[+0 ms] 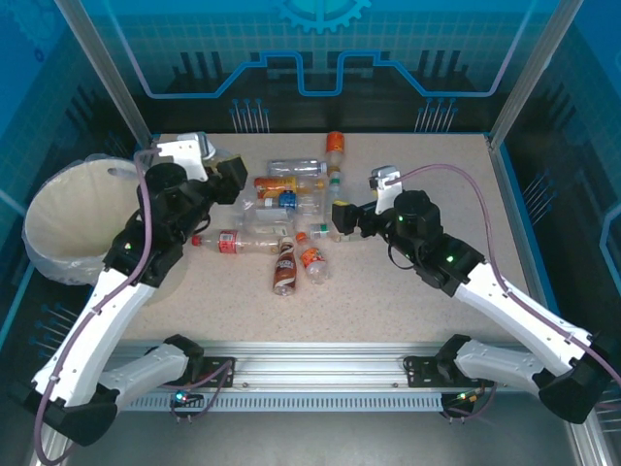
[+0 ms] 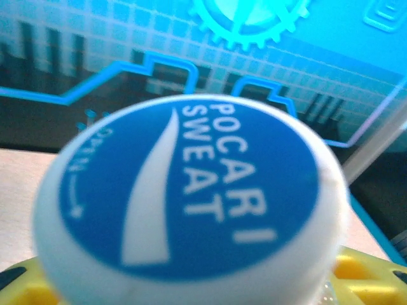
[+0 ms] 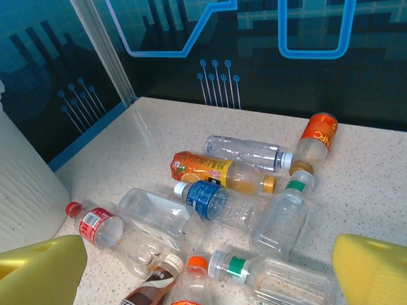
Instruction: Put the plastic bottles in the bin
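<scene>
A blue-and-white bottle cap (image 2: pixel 184 197) looms close in the left wrist view, with yellow fingers (image 2: pixel 365 270) on both sides of it. My left gripper (image 1: pixel 231 181) is shut on this plastic bottle, raised just right of the cream bin (image 1: pixel 60 228). More plastic bottles lie in a pile at the table's middle (image 1: pixel 286 209): an orange-labelled one (image 3: pixel 213 170), a blue-labelled one (image 3: pixel 208 198), a red-labelled one (image 3: pixel 98 227), a brown one (image 3: pixel 147 293) and clear ones (image 3: pixel 283 219). My right gripper (image 1: pixel 342 216) stands open at the pile's right edge, nothing between its fingers.
An orange-labelled bottle (image 1: pixel 335 146) lies at the pile's back right. The bin's ribbed wall (image 3: pixel 25 190) rises beyond the table's left side. Glass panels and metal posts (image 1: pixel 107 73) enclose the table. Bare tabletop (image 1: pixel 388 301) stretches along the front.
</scene>
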You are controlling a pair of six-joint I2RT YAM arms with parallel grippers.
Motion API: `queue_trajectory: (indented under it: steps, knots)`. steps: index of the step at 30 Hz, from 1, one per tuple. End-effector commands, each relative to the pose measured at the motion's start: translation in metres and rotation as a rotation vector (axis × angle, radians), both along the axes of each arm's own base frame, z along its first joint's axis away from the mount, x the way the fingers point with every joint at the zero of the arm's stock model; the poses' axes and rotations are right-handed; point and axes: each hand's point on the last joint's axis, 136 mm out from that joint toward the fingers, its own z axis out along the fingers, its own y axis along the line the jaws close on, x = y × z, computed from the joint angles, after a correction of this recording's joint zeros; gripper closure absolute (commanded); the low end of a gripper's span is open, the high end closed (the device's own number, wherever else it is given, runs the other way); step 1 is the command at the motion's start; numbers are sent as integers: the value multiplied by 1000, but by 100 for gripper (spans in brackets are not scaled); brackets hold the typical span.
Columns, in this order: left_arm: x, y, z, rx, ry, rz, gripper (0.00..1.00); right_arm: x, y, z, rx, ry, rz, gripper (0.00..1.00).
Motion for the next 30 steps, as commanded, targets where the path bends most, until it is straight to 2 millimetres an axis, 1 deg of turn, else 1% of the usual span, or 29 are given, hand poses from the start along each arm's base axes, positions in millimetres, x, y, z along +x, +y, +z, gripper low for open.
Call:
queue_trajectory:
  steps: [1, 4, 7, 12, 17, 19, 20, 21, 22, 24, 27, 28, 30]
  knots:
    - [-6, 40, 17, 148, -28, 169, 46, -1, -5, 13, 30, -38, -7, 0]
    - [-6, 61, 28, 231, -57, 272, 47, -5, -1, 16, 23, -51, 31, 0]
    - [0, 87, 34, 288, -66, 385, 47, -6, 2, 20, 23, -61, 52, 0]
    - [5, 131, 36, 278, -46, 526, 47, -3, 7, 21, 26, -50, 66, 0]
    - [-2, 172, 33, 261, -18, 654, 47, -1, 16, 18, 29, -26, 92, 0]
    - [-7, 189, 29, 249, 0, 707, 47, 1, 17, 17, 28, -22, 93, 0]
    - [-10, 201, 26, 238, 13, 740, 47, 1, 18, 17, 27, -20, 94, 0]
    - [-12, 208, 24, 227, 22, 753, 47, 2, 18, 16, 25, -19, 93, 0]
    - [-16, 219, 22, 212, 32, 783, 47, 3, 18, 18, 26, -22, 93, 0]
    - [-20, 234, 16, 197, 58, 812, 46, 3, 20, 19, 24, -25, 99, 0]
    - [-25, 255, 0, 201, 133, 852, 46, 4, 22, 21, 22, -33, 108, 0]
    - [-26, 260, -9, 198, 176, 860, 45, 4, 22, 21, 22, -31, 110, 0]
    - [-29, 264, -25, 193, 275, 852, 43, 4, 24, 23, 24, -32, 117, 0]
